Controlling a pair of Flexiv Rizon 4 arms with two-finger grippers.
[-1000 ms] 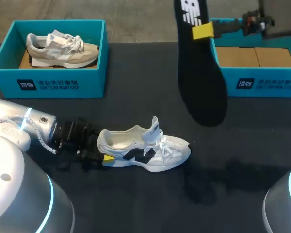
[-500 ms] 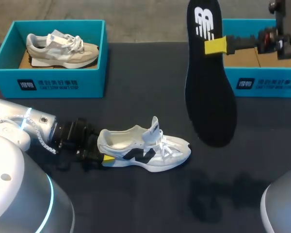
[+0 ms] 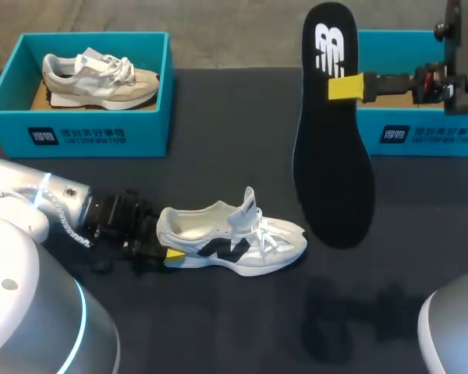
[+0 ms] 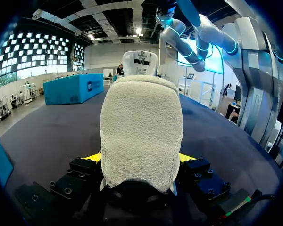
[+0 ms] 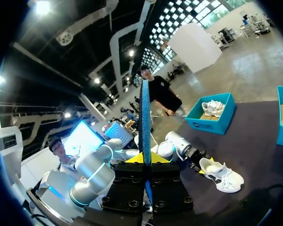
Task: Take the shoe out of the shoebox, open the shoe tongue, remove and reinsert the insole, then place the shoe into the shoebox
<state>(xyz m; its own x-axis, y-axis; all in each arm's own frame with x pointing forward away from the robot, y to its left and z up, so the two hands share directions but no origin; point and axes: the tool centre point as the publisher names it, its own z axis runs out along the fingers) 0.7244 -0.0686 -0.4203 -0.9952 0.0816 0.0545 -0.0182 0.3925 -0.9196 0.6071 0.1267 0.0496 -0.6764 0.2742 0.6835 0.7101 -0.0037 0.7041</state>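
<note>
While gripping the heel of the white shoe (image 3: 234, 241) on the table (image 3: 218, 164) with the left gripper (image 3: 168, 248), holds the black insole (image 3: 333, 156) aloft, pinched in the right gripper (image 3: 341, 86).

A wide black table (image 3: 218, 117) with a plain matte top, evenly lit

In the head view the insole (image 3: 333, 132) hides the left end of the right shoebox (image 3: 421, 134), which the picture's edge also cuts off; the left claw (image 3: 166, 240) shows one yellow tip, the other hidden behind the white shoe (image 3: 234, 238); in the left wrist view the heel blocks the shoe's front.
</note>
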